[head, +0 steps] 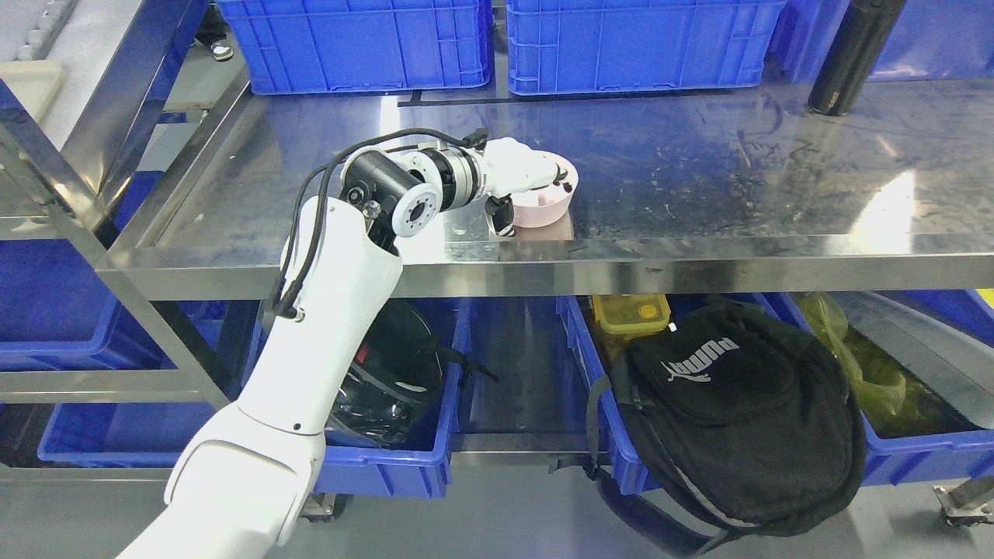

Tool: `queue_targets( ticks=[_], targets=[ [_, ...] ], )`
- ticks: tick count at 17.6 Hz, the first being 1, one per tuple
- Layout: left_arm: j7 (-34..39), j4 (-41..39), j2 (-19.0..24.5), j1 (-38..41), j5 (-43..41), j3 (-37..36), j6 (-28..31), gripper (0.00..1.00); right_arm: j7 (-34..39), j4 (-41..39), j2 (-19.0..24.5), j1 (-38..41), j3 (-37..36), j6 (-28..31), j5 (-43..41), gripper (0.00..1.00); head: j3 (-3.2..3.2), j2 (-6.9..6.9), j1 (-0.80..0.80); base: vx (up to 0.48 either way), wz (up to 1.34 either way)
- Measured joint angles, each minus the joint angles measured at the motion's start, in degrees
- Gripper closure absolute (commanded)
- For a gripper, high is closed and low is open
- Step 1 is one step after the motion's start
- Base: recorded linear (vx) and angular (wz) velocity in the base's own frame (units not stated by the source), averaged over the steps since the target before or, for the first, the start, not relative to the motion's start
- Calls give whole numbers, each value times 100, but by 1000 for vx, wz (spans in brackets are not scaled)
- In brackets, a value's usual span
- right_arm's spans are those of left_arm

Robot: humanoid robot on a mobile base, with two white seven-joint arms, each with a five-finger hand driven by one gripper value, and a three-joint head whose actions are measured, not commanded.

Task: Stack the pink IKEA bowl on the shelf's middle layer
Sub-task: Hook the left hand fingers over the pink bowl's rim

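1. Rising from the lower left of the frame, the left arm (311, 341), smooth white shell with black cables, is reaching up to the frame's centre.
2. Its left hand (522, 177) is lying over the pink bowl (548, 203), fingers draped across the rim and a dark-tipped thumb (503, 217) hanging at the bowl's left side, but it is not yet gripping the bowl.
3. Round, shallow and matte, the bowl is sitting upright, mouth upward, near the front edge of the shelf (699, 194); being round, it is showing no long axis.
4. Scuffed, reflective steel is forming that shelf surface.
5. Ribbed blue crates (357, 43) are lining the top; a black cylinder (850, 54) is leaning at upper right; a black backpack (738, 411) is slumping at lower right.
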Motion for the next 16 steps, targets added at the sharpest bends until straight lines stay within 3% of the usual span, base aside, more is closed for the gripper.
queue_targets(
  ticks=[16],
  targets=[
    [-11,448,-183,-352,-46,69,-28,25,0,0,0,0,0,0,0,0,0,0,0,0,0]
  ],
)
